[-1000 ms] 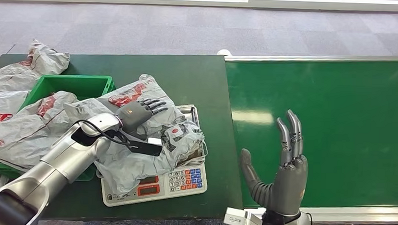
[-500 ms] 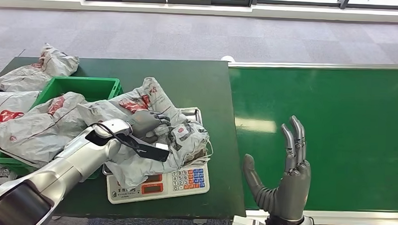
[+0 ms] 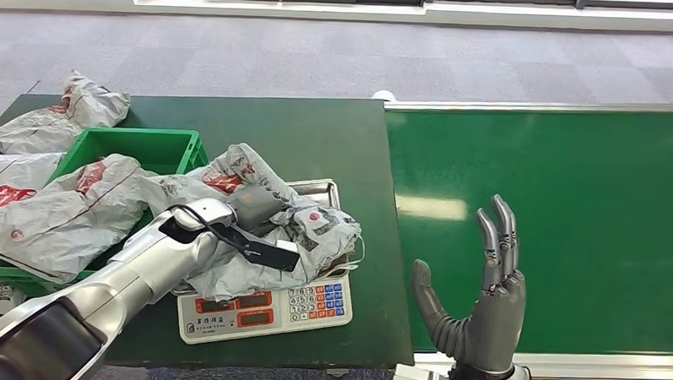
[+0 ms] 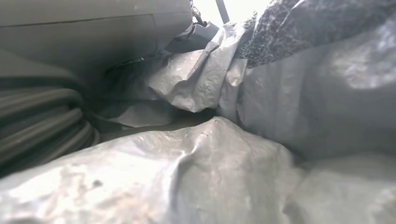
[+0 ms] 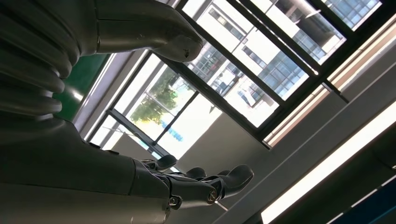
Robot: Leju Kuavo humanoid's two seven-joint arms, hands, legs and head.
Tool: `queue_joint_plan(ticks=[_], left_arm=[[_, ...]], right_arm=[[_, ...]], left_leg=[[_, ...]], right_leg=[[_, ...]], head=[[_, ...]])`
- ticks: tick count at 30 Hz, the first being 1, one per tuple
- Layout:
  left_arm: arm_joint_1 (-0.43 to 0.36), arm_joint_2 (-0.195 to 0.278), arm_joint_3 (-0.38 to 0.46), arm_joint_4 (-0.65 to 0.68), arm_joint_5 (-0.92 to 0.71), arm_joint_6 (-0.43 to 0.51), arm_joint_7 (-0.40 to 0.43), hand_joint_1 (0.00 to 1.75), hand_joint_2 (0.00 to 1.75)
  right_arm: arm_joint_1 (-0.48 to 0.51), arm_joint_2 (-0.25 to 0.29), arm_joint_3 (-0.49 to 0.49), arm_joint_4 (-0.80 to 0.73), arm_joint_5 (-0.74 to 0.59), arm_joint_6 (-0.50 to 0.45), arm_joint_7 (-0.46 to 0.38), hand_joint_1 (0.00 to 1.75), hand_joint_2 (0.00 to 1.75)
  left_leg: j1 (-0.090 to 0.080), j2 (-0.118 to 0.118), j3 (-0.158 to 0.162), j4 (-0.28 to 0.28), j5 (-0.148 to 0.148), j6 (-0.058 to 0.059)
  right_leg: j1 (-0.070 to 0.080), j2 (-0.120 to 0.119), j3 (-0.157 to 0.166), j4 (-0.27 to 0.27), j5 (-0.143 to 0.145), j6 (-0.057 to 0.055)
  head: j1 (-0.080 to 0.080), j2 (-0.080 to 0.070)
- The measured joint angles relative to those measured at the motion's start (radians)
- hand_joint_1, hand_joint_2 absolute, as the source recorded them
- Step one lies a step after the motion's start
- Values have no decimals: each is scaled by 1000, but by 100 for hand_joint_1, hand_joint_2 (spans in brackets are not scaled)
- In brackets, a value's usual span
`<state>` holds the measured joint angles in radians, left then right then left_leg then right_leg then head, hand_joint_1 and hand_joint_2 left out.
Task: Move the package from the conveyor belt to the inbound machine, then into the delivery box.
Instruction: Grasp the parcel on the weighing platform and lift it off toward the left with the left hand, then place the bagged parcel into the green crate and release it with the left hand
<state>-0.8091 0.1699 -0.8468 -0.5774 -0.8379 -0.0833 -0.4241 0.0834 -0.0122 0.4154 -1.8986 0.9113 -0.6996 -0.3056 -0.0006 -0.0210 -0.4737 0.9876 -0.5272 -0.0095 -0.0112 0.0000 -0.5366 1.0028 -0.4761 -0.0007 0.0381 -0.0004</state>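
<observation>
Your left hand (image 3: 252, 206) grips the crumpled grey plastic package (image 3: 293, 239) on the white keypad scale (image 3: 266, 307); your right hand (image 3: 479, 309), fingers spread, stands upright beside the scale.

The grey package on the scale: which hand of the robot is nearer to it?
Left. The left hand grips the grey package on the scale. The right hand is apart from it, raised with fingers spread over the conveyor belt.

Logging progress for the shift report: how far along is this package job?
Done: the grey package lies on the scale, off the conveyor belt. In hand: the left hand grips it with curled fingers. Left: moving it into the green bin. The right hand is open, empty.
</observation>
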Motion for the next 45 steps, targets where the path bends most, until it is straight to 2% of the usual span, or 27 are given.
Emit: queue_joint_plan(ticks=[11,14,18,20,22,26,29,32,37,45], left_arm=[[-30,-23,-37,33,-45,5,5,175,175],[-24,-24,-40,31,-63,110,50,175,175],[6,8,-11,-40,-140,339,193,175,175],[15,44,32,-121,-205,383,259,175,175],[22,87,102,-227,-291,378,296,175,175],[30,173,281,-417,-450,395,327,175,175],[14,231,405,-491,-495,407,327,175,175],[-7,266,516,-508,-528,408,321,175,175],[-15,287,640,-495,-558,418,328,175,175],[-16,337,753,-411,-579,369,327,175,175]], right_arm=[[22,4,-1,-1,12,0,-14,0,175],[30,7,-3,-6,14,0,-17,0,175],[43,9,-6,-10,8,8,-16,0,175],[49,9,-10,-10,2,15,-19,0,175],[56,9,-15,-11,-3,18,-24,0,175],[61,9,-23,-11,-5,14,-32,0,175],[80,9,-25,-19,6,4,-32,0,175],[102,14,-25,-34,26,0,-31,0,175],[122,20,-26,-49,57,0,-3,0,175],[131,20,-26,-51,64,4,2,0,175]], left_leg=[[0,1,3,0,0,0],[0,1,4,0,0,0],[0,4,2,0,1,-1],[0,6,1,0,3,-3],[1,7,-2,1,5,-4],[1,10,-12,1,7,-5],[1,12,-15,1,7,-6],[2,12,-17,1,7,-6],[2,13,-18,1,7,-6],[2,15,-18,1,7,-6]], right_leg=[[0,1,2,0,0,0],[0,1,3,0,-1,0],[0,4,-1,1,1,-1],[0,6,-7,1,4,-3],[1,7,-15,2,7,-4],[1,10,-23,4,9,-5],[2,13,-26,4,9,-6],[2,13,-29,4,9,-6],[2,13,-29,4,10,-7],[3,16,-30,4,11,-7]], head=[[0,0],[0,0],[0,0],[0,0],[0,0],[0,0],[0,0],[0,0],[0,0],[0,0]])
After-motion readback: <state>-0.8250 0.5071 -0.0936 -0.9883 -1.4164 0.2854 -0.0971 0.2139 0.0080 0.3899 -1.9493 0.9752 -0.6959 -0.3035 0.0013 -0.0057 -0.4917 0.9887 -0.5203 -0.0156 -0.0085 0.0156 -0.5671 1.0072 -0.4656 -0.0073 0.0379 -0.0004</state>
